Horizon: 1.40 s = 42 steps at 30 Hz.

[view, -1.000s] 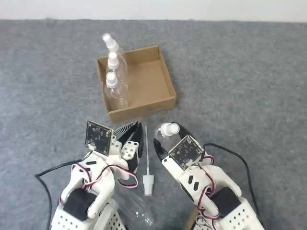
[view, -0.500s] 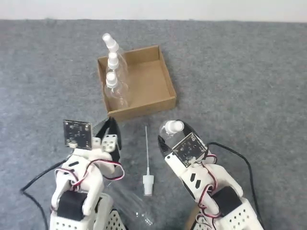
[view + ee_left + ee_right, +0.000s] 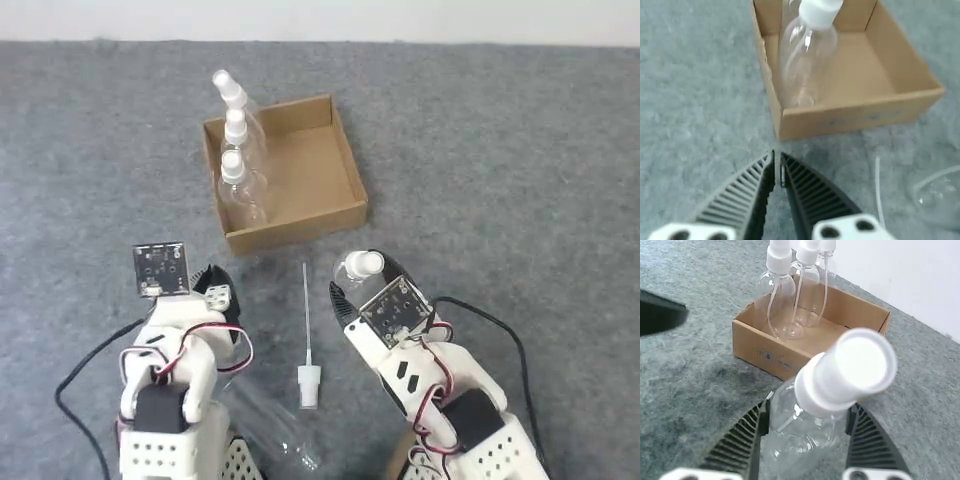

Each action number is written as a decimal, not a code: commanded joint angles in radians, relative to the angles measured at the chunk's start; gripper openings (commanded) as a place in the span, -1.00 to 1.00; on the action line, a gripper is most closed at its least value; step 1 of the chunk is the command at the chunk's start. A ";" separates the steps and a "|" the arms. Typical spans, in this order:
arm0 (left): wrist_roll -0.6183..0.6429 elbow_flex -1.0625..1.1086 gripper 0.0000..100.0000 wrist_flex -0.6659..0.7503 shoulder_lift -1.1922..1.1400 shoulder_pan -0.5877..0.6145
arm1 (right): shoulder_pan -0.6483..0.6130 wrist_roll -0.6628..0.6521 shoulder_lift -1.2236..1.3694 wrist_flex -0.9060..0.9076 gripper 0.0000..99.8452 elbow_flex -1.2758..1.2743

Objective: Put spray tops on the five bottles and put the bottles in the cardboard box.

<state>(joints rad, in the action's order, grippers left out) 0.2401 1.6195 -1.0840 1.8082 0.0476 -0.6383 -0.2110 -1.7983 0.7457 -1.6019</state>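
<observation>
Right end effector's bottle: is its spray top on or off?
On. A white spray top caps the bottle held in the right end effector.

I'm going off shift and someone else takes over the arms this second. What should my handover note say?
Left gripper: shut, empty, low in front of the cardboard box.
Right gripper: shut on a capped bottle, short of the box.
Done: three capped bottles stand in the box along one side wall.
Left: box the held bottle; fit the loose spray top, lying between the arms, onto the bare bottle lying on its side; box that too.
</observation>
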 commanded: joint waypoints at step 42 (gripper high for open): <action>0.077 -0.050 -0.97 0.054 0.017 0.178 | 0.070 -0.031 0.555 -0.295 -0.92 0.640</action>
<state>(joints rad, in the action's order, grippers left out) 0.3076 1.6256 -1.0641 1.8082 0.2194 -0.5631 -0.2294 -1.3472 0.5309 -1.0449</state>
